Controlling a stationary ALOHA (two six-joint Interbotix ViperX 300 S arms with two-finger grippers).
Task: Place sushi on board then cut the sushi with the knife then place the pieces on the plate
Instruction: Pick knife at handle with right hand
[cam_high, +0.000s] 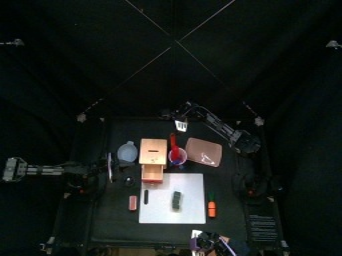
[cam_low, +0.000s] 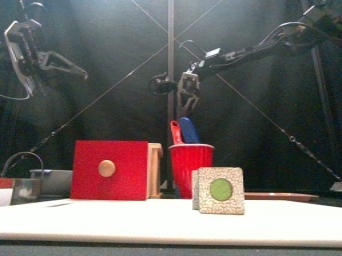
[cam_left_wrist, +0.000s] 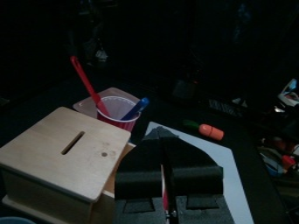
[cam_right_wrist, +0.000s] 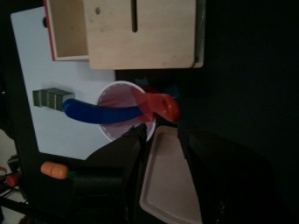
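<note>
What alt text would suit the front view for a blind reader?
The right gripper hangs above a red cup holding a blue knife and a red knife. Left of the cup stands a wooden box with a red front; in front, a toy sushi piece stands on a white board.

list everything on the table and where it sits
cutting board: 1, white, front middle of the table
sushi roll: 1, dark green, on the board
orange toy: 1, orange, at the board's right edge
reddish toy: 1, reddish, left of the board
wooden box: 1, pale with a red drawer front, behind the board
cup: 1, red, right of the box
blue knife: 1, blue, in the cup
red knife: 1, red, in the cup
tray: 1, pink, right of the cup
bowl: 1, blue-grey, left of the box
left end effector: shut, at the table's left
right end effector: open, above the cup
</note>
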